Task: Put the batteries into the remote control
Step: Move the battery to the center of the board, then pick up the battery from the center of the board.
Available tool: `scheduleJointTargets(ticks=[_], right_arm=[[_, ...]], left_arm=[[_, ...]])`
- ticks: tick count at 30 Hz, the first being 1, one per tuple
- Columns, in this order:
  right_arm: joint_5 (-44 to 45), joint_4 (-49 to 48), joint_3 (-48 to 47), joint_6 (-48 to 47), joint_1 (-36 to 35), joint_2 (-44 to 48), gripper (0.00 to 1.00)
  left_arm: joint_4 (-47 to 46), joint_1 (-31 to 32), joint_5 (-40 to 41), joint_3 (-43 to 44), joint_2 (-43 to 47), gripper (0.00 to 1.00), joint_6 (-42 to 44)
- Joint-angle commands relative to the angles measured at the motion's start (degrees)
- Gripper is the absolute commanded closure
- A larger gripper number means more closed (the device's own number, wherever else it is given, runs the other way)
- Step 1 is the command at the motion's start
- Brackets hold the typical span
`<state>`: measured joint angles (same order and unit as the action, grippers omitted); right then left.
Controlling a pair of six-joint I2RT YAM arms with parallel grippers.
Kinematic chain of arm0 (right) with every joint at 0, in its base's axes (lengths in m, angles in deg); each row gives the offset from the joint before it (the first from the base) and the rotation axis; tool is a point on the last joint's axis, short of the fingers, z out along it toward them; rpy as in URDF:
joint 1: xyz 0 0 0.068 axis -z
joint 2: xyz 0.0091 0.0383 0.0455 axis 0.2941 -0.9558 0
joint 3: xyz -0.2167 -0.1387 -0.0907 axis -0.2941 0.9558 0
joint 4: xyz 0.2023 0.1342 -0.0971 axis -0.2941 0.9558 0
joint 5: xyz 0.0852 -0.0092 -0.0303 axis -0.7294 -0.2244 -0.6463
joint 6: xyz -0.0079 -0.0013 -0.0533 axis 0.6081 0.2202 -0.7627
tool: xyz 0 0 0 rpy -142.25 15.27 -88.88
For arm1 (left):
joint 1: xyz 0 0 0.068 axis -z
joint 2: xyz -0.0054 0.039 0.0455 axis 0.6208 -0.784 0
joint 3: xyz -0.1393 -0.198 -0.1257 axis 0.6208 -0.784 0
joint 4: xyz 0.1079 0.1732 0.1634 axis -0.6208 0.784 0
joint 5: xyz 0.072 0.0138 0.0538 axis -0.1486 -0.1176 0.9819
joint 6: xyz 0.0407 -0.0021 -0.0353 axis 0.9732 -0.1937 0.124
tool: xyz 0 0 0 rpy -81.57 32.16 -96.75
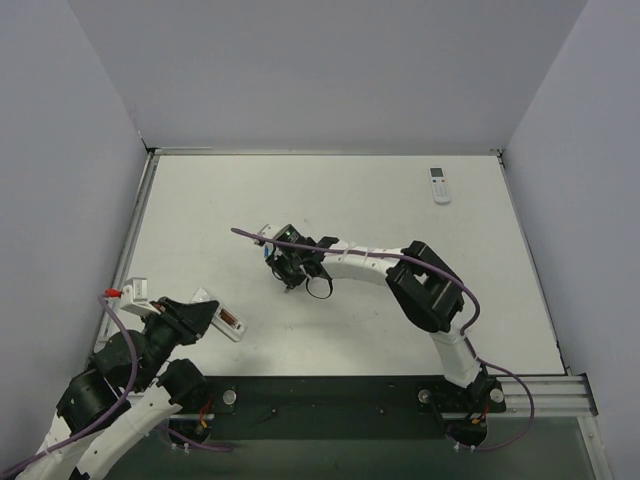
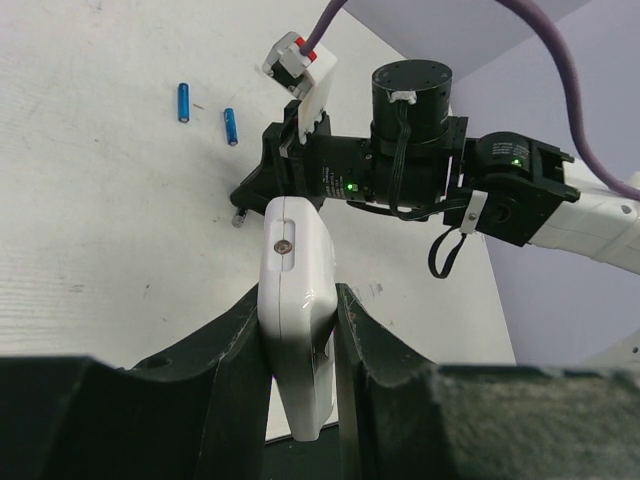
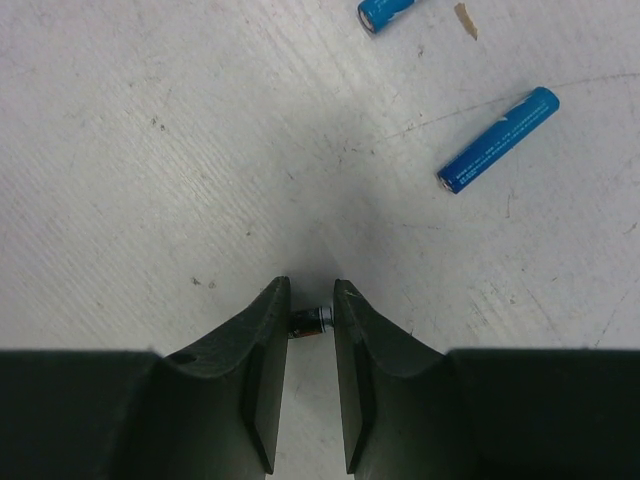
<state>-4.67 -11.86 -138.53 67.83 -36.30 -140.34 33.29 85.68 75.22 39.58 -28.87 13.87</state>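
My left gripper (image 2: 297, 300) is shut on the remote control (image 2: 293, 260), a slim white bar clamped around its middle and pointing toward the right arm. From above the remote control (image 1: 226, 322) shows at the front left, sticking out of the left gripper (image 1: 205, 315). Two blue batteries (image 3: 497, 140) (image 3: 385, 10) lie loose on the table, beyond the right gripper (image 3: 311, 300). The left wrist view shows the same batteries (image 2: 184, 102) (image 2: 231, 127) side by side. The right gripper (image 1: 288, 283) points down at mid-table, still part open around a tiny dark cylinder with a silvery end (image 3: 309, 320).
A second white remote with a small dark screen (image 1: 440, 185) lies at the back right of the white table (image 1: 400, 330). Grey walls close off the left, back and right. The right arm (image 1: 420, 285) reaches across the middle from its base at the near edge.
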Motion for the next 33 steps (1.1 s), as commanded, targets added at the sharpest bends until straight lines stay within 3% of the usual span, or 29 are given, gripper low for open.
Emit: scheduleJointTargets(ticks=[1,7,11,15,17,26,33], right_arm=[[-0.02,2.92,1.71,0.27,-0.30,4.31,0.79],[-2.48,3.89,1.79,-2.53,-0.21,8.18,0.73],[-6.86,4.94,2.15,-7.45,0.40,10.64,0.54],[-15.48,11.15,0.84,-18.76,1.20,11.53,0.43],[-19.16,14.94,0.13,-28.96,1.55,11.44,0.40],[-20.85,29.54,-5.49,-48.48,2.96,7.48,0.39],[-21.03,33.41,-10.06,-54.30,2.70,2.48,0.45]], left_arm=[[-3.56,0.15,-1.41,-0.49,3.33,1.00,0.75],[-2.15,0.15,-1.32,-0.49,3.50,1.00,0.92],[-1.27,0.15,-1.06,-0.49,3.59,1.00,1.45],[-0.30,0.24,-0.71,-0.49,3.68,1.00,2.15],[0.31,0.24,-0.53,-0.49,3.94,1.00,2.77],[0.40,0.33,0.00,-0.84,4.38,1.00,4.61],[-0.12,0.33,0.17,-1.46,4.47,1.00,4.88]])
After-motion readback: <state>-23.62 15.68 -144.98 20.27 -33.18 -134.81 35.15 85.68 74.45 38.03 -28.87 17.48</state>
